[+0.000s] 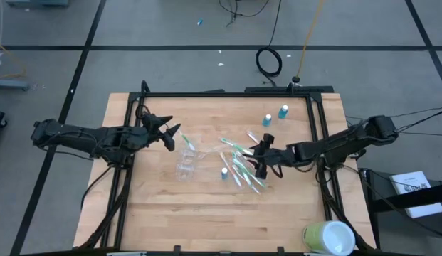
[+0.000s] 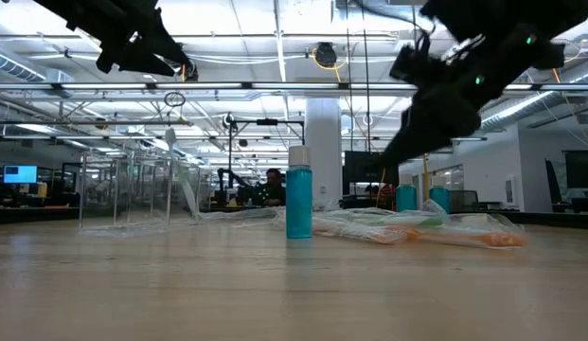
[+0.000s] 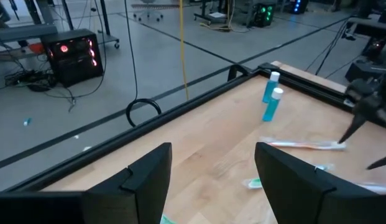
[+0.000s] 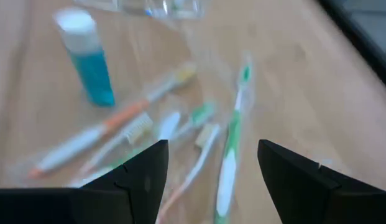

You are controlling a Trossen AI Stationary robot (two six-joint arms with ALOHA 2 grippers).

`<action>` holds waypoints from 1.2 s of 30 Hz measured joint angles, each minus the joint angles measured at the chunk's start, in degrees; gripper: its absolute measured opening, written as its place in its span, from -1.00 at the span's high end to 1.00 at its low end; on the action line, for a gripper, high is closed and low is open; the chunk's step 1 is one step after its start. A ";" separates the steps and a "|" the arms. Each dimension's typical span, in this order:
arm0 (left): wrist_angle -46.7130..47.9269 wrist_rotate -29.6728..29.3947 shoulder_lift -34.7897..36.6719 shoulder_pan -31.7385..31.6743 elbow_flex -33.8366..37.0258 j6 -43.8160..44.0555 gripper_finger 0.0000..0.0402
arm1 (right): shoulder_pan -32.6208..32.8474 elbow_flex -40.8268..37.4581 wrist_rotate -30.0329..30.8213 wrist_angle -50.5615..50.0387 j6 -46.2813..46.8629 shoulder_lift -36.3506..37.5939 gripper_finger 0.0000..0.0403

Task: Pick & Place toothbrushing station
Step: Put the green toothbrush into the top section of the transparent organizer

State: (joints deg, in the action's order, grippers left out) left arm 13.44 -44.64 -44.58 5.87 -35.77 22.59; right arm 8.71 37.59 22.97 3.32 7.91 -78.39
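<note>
Several thin toothbrushes (image 1: 240, 162) lie loose on the wooden table near its middle; they also show as toothbrushes (image 4: 199, 130) in the right wrist view. My right gripper (image 1: 259, 155) hovers open just above their right side, tipped downward. A small clear cup (image 1: 186, 159) sits left of them. My left gripper (image 1: 174, 137) hangs open in the air above and left of the cup, touching nothing. One blue white-capped tube (image 1: 224, 173) stands by the brushes. Two more tubes (image 1: 267, 120) (image 1: 283, 112) stand toward the far right.
A large pale green-and-white cup (image 1: 327, 237) lies at the near right corner. A black frame (image 1: 228, 93) runs along the table's far, left and right sides. Bare wood stretches across the near half of the table (image 1: 206, 220).
</note>
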 joint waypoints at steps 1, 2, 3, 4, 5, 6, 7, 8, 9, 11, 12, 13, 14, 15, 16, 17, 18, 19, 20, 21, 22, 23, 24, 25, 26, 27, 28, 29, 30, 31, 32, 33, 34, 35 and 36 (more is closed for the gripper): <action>-0.03 0.00 0.00 0.00 0.00 0.00 -0.18 | -0.71 -0.28 -0.91 -0.01 -0.02 -1.06 -0.19; -0.03 0.00 0.00 0.00 0.00 0.00 -0.18 | -1.49 -0.52 -1.50 -0.27 -0.10 -2.11 -0.18; -0.03 0.00 0.00 0.00 0.00 0.00 -0.18 | -2.28 -0.55 -2.82 -0.18 -0.06 -3.30 -0.17; -0.01 0.00 0.00 0.00 0.00 0.02 -0.18 | -3.03 -0.54 -4.00 0.79 -0.15 -4.64 -0.16; -0.03 0.00 -0.02 0.00 0.00 0.02 -0.18 | -3.73 -0.48 -5.09 1.53 -0.44 -5.88 -0.15; -0.03 0.00 -0.02 0.00 0.00 0.04 -0.18 | -4.27 -0.48 -5.30 1.81 -1.00 -6.83 -0.14; -0.01 0.00 -0.04 0.00 0.00 0.04 -0.18 | -4.81 -0.51 -5.22 2.42 -1.49 -7.82 -0.12; -0.03 0.00 -0.04 0.00 0.00 0.07 -0.18 | -5.40 -0.51 -5.24 3.62 -1.93 -8.84 -0.11; -0.01 0.02 -0.04 0.00 0.00 0.13 -0.18 | -6.02 -0.46 -5.33 4.44 -2.21 -9.74 -0.09; -0.01 0.00 -0.04 0.00 0.00 0.18 -0.18 | -7.06 -0.51 -5.76 4.66 -2.48 -10.82 -0.06; -0.01 0.02 -0.04 0.00 0.00 0.18 -0.18 | -7.60 -0.50 -6.41 5.23 -2.53 -11.38 -0.04; -0.01 0.02 -0.06 0.00 0.00 0.17 -0.18 | -8.04 -0.48 -6.74 5.47 -2.55 -11.82 -0.03; 0.01 0.02 -0.05 0.01 0.00 0.18 -0.18 | -8.38 -0.48 -6.72 5.07 -2.59 -12.04 -0.01; 0.01 0.04 -0.04 0.00 0.00 0.19 -0.18 | -8.72 -0.48 -6.70 4.95 -2.59 -12.37 0.00; 0.01 0.06 -0.04 0.00 0.00 0.18 -0.18 | -9.04 -0.48 -6.75 5.12 -2.58 -12.67 0.01; 0.02 0.08 -0.07 0.00 0.00 0.17 -0.18 | -9.32 -0.48 -6.75 5.06 -2.58 -12.94 0.02; 0.05 0.09 -0.08 0.00 0.00 0.20 -0.18 | -9.55 -0.48 -6.76 4.91 -2.57 -13.24 0.04; 0.02 0.07 -0.21 0.00 0.00 0.17 -0.18 | -9.77 -0.48 -6.88 5.06 -2.55 -13.51 0.05; -0.01 0.07 -0.42 0.00 0.00 0.17 -0.18 | -9.87 -0.46 -6.93 5.04 -2.56 -13.60 0.06; 0.04 0.11 -0.63 0.01 0.00 0.17 -0.18 | -10.00 -0.46 -6.93 4.84 -2.55 -13.60 0.07; 0.10 0.13 -0.86 0.00 0.00 0.17 -0.18 | -10.12 -0.46 -7.23 4.57 -2.55 -13.60 0.09; 0.10 0.13 -1.02 0.00 0.00 0.17 -0.18 | -10.26 -0.44 -7.88 4.31 -2.52 -13.60 0.10; 0.04 0.11 -1.26 0.00 0.00 0.17 -0.18 | -10.39 -0.44 -8.34 4.19 -2.52 -13.60 0.12; -0.03 0.11 -1.60 0.00 0.00 0.17 -0.18 | -10.51 -0.44 -9.12 4.17 -2.52 -13.60 0.14; 0.01 0.13 -1.95 0.00 0.00 0.17 -0.18 | -10.57 -0.44 -9.72 4.15 -2.51 -13.60 0.16; 0.07 0.15 -2.32 0.00 0.00 0.17 -0.18 | -10.58 -0.44 -9.99 4.12 -2.38 -13.60 0.19; 0.07 0.17 -2.57 0.00 0.01 0.17 -0.18 | -10.58 -0.44 -10.32 4.05 -2.25 -13.60 0.21; 0.02 0.16 -2.72 0.00 0.00 0.17 -0.18 | -10.60 -0.44 -10.67 4.00 -2.17 -13.60 0.24; 0.01 0.14 -2.78 0.00 0.00 0.17 -0.18 | -10.63 -0.44 -10.95 3.97 -2.15 -13.60 0.27; 0.00 0.11 -2.78 0.00 0.00 0.17 -0.18 | -10.65 -0.44 -11.11 3.92 -2.15 -13.60 0.30; -0.04 0.10 -2.78 0.00 0.00 0.18 -0.18 | -10.65 -0.44 -11.13 3.91 -2.15 -13.60 0.33; -0.11 0.09 -2.78 0.00 0.00 0.22 -0.18 | -10.65 -0.44 -11.13 3.84 -2.15 -13.60 0.37; -0.19 0.08 -2.78 0.00 0.00 0.36 -0.18 | -10.63 -0.44 -11.13 3.82 -2.14 -13.60 0.40; -0.21 0.07 -2.78 0.00 0.00 0.42 -0.18 | -10.62 -0.44 -11.17 3.81 -2.15 -13.60 0.44; -0.21 0.07 -2.74 0.00 0.01 0.42 -0.18 | -10.62 -0.44 -11.23 3.76 -2.15 -13.60 0.48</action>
State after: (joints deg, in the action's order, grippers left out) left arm 13.23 -44.57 -47.32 5.87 -35.76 23.00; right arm -1.91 37.15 11.74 7.08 5.76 -91.98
